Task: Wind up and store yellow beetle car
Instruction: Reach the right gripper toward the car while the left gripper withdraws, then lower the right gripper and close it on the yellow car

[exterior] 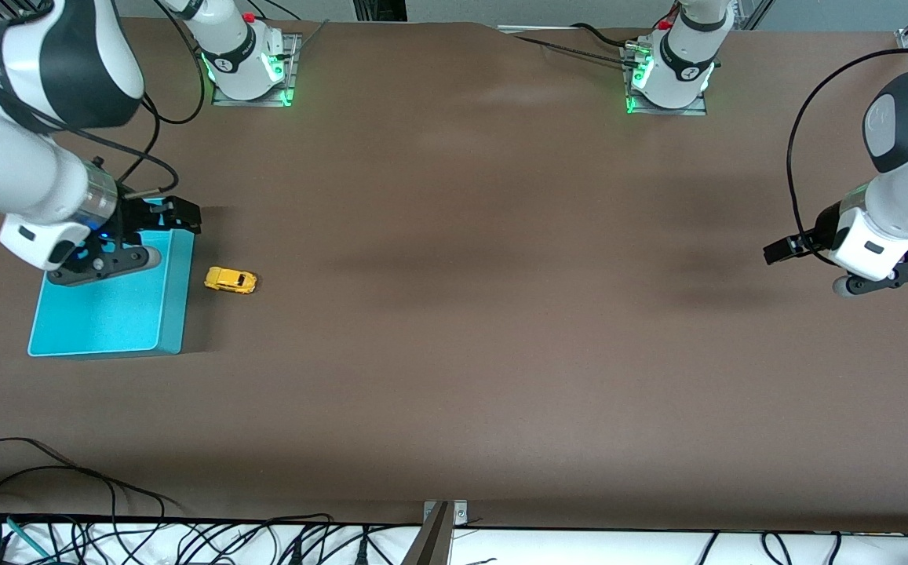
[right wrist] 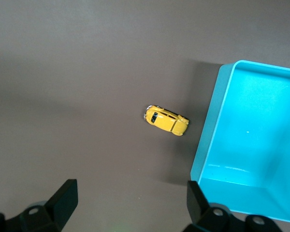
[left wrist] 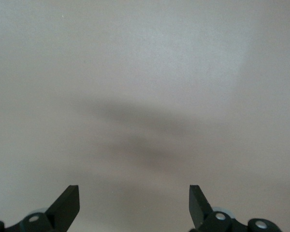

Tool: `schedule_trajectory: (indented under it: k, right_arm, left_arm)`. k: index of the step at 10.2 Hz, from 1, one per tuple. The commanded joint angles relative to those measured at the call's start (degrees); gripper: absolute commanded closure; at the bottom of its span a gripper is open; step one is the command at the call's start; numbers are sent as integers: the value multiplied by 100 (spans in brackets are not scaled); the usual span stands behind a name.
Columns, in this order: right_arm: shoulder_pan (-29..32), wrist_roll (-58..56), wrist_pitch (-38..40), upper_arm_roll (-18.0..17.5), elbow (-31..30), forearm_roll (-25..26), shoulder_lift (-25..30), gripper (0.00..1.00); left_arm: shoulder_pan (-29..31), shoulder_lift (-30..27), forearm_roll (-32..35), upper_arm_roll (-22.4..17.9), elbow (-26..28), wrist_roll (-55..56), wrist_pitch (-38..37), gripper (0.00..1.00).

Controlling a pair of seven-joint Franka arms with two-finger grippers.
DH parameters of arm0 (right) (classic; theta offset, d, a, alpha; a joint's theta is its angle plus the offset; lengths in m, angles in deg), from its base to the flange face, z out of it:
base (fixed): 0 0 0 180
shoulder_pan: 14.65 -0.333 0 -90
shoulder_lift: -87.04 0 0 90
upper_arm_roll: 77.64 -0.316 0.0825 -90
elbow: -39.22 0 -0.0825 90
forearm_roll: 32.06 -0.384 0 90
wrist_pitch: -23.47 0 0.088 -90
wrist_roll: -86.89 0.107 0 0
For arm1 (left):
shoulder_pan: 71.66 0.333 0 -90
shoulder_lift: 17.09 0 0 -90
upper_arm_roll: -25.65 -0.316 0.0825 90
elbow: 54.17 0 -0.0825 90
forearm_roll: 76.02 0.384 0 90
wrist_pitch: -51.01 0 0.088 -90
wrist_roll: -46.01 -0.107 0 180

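The bin [exterior: 120, 314], turquoise and open-topped, lies at the right arm's end of the table [exterior: 469, 314]. The car [exterior: 230, 280] sits on its wheels just beside the bin's wall, toward the left arm's end, not touching it. The right gripper [exterior: 133, 235] hangs over the bin's upper edge, fingers [right wrist: 64, 199] spread and empty; the car lies apart from them on the table. The left gripper [exterior: 815, 263] waits over bare table at its own end, fingers [left wrist: 67, 203] spread, holding nothing. The table is covered in plain brown. Black cables [exterior: 108, 534] trail along its edge nearest the camera.
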Motion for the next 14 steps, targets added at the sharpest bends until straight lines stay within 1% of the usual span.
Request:
schedule_trajectory:
  k: [1, 2, 3, 5, 6, 7, 8, 9, 10, 11, 12, 13, 14]
  right_arm:
    - [5, 55, 19, 21, 107, -4, -235, 0]
    - [5, 64, -77, 21, 98, -12, -393, 0]
    - [-90, 56, -278, 30, -41, -12, -482, 0]
    - [-135, -23, -875, 21, -751, 58, -387, 0]
    - [-144, -67, -1513, -49, -1555, 119, 23, 0]
    - [-135, -233, -2276, -319, -2468, 207, 462, 0]
    - [-135, -730, -2754, -426, -3086, 207, 736, 0]
    - [-135, -1492, -3054, -436, -3467, 207, 887, 0]
    - [-92, -2474, -3197, -436, -3697, 207, 932, 0]
    - [74, -3467, -3268, -445, -3821, 173, 932, 0]
    - [232, -4226, -3303, -445, -3874, 172, 897, 0]
    - [434, -4816, -3391, -445, -3936, 172, 845, 0]
    - [662, -5431, -3592, -445, -3962, 172, 679, 0]
  left_arm:
    - [6, -134, -112, 78, 8, -281, -106, 0]
    - [6, -126, -112, 87, -36, -281, -106, 0]
    - [-11, -117, -121, 96, -45, -281, -106, 0]
    - [-20, -108, -121, 131, -124, -281, -106, 0]
    - [-20, -99, -121, 175, -124, -342, -106, 0]
    - [-20, -90, -112, 184, -124, -351, -106, 0]
    - [-29, -90, -112, 184, -124, -351, -106, 0]
    - [-38, -90, -103, 184, -133, -351, -106, 0]
    - [-38, -90, -94, 184, -133, -351, -106, 0]
    - [-38, -90, -86, 184, -141, -360, -106, 0]
    - [-29, -90, -68, 184, -141, -360, -106, 0]
    - [-29, -90, -68, 184, -255, -360, -106, 0]
    - [-29, -82, -68, 184, -282, -360, -106, 0]
